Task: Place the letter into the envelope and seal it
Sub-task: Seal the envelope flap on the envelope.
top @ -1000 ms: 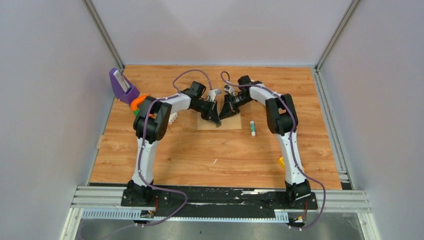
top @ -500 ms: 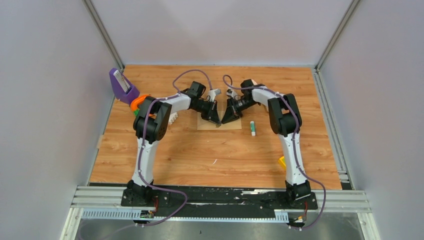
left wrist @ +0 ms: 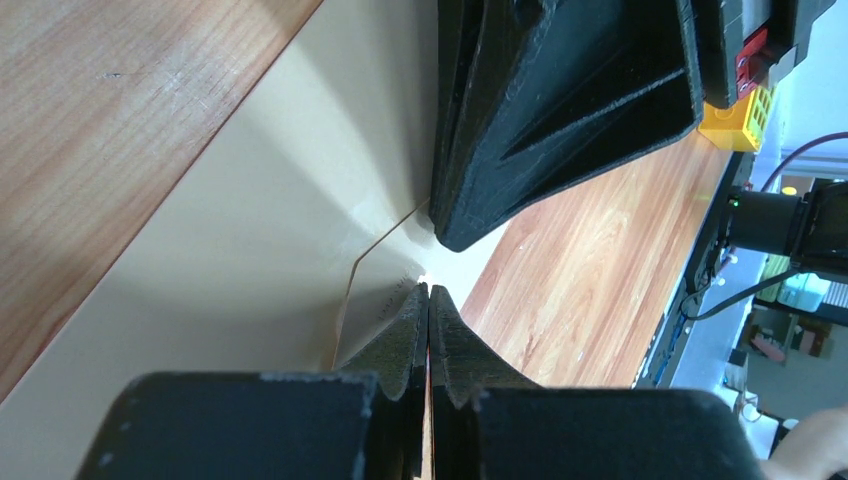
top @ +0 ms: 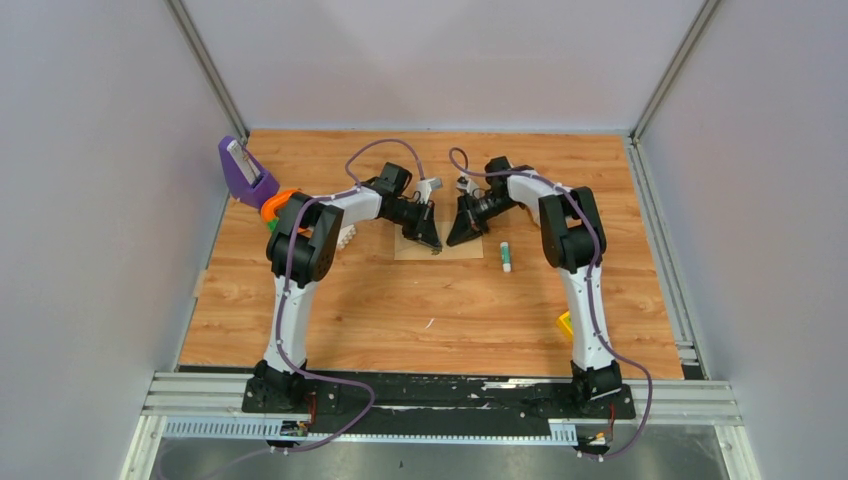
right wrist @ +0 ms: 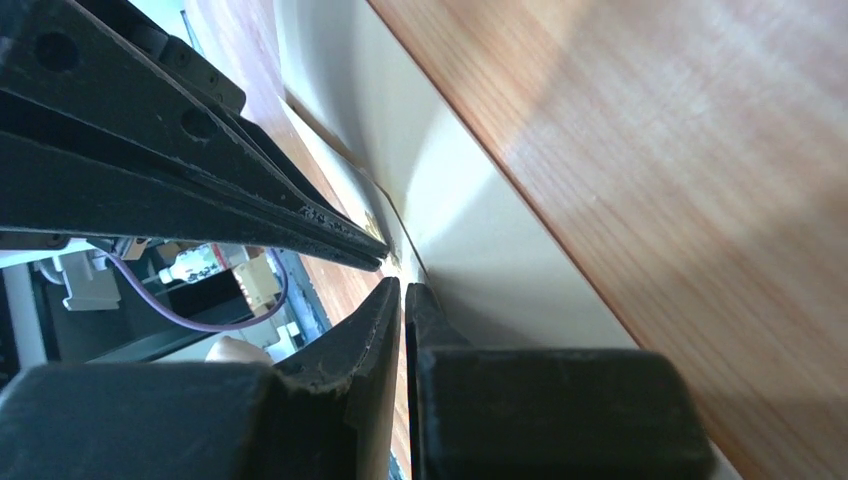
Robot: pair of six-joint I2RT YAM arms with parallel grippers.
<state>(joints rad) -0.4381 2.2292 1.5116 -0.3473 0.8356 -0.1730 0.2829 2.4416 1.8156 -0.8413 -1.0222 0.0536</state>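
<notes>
Right arm is the only thing that's budged since the earlier shot: its elbow has swung a touch outward and the right gripper has slid slightly to its own side along the tan kraft paper envelope. The left arm looks parked where it was.

Progress-wise, I'd say we're near the end. I can't spot the letter as a separate sheet anywhere on the wooden table, so my guess is it's already tucked inside, though nothing here proves that. From the left wrist camera there's a thin angled seam running across the paper, which reads to me as the flap's edge lying folded down. Whether it's properly stuck I can't tell. A small white glue stick with a green cap lies just beside the envelope, on the right arm's side.

Both pincers are clenched with nothing between the fingers. The left gripper has its tip planted on the paper by that seam, and the right one's tip is down close opposite it, so it looks like pressing, not grasping.

The envelope itself lies flat mid-table under the two tips, though the flap's edge is wavy and stands up slightly in places.
</notes>
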